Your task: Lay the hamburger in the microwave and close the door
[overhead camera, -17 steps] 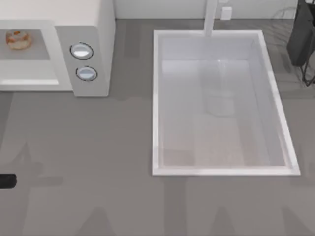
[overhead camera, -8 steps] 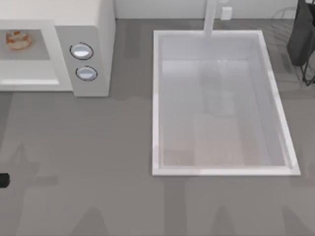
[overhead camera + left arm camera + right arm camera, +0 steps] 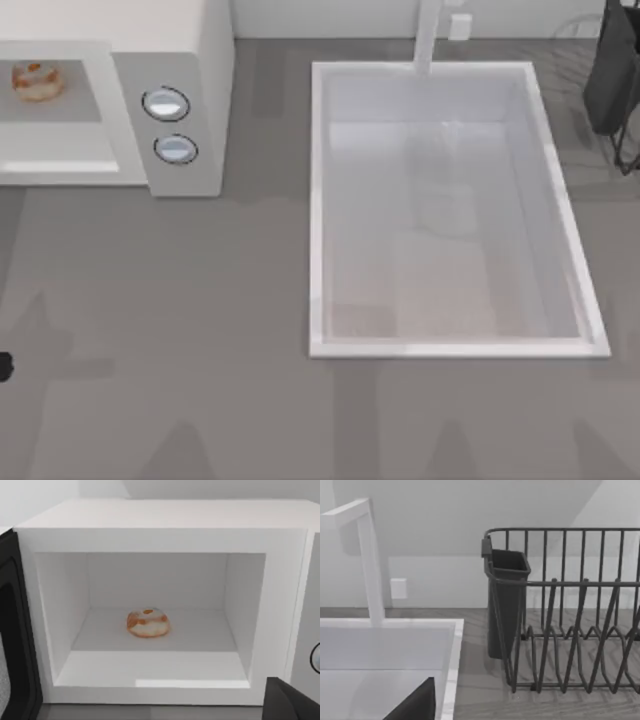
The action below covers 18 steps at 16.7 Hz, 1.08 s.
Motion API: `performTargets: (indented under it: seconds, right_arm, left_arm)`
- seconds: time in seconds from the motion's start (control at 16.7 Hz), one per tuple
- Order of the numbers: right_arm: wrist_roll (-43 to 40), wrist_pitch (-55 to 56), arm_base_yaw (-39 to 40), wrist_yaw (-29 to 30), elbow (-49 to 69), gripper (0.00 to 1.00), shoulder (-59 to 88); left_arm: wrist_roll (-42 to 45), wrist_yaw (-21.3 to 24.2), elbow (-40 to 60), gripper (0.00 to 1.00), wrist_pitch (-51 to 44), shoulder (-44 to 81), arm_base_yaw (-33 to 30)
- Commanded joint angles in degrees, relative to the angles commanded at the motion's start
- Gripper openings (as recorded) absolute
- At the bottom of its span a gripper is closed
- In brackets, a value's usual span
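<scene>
From my right wrist camera I see a dark wire dish rack (image 3: 575, 630) filling the right half of the frame, with a dark cutlery cup (image 3: 506, 600) hung on its near corner. At lower left lies the white sink basin (image 3: 385, 650), its white faucet (image 3: 367, 560) rising at upper left. The grey table (image 3: 480, 680) runs between them.

Cut off at the edges

My left end effector (image 3: 3, 367) barely shows at the top view's left edge; the microwave (image 3: 180, 60) and door (image 3: 15, 645) are cropped.
</scene>
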Motion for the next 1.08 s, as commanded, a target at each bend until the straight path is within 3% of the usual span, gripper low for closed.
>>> performTargets:
  seconds: [0.18, 0.54, 0.9, 1.08]
  right_arm:
    - [0.0, 0.0, 0.0, 0.0, 0.0, 1.0, 0.0]
    - [0.0, 0.0, 0.0, 0.0, 0.0, 1.0, 0.0]
    - [0.0, 0.0, 0.0, 0.0, 0.0, 1.0, 0.0]
    - [0.0, 0.0, 0.0, 0.0, 0.0, 1.0, 0.0]
  left_arm:
    - [0.0, -3.3, 1.1, 0.0, -2.0, -1.0, -3.8]
    - [0.0, -16.3, 3.4, 0.0, -7.5, -3.9, -16.3]
    - [-0.1, -17.2, 3.5, 0.0, -7.8, -4.0, -17.1]
    - [-0.1, -20.6, 4.6, 0.0, -10.9, -6.0, -20.9]
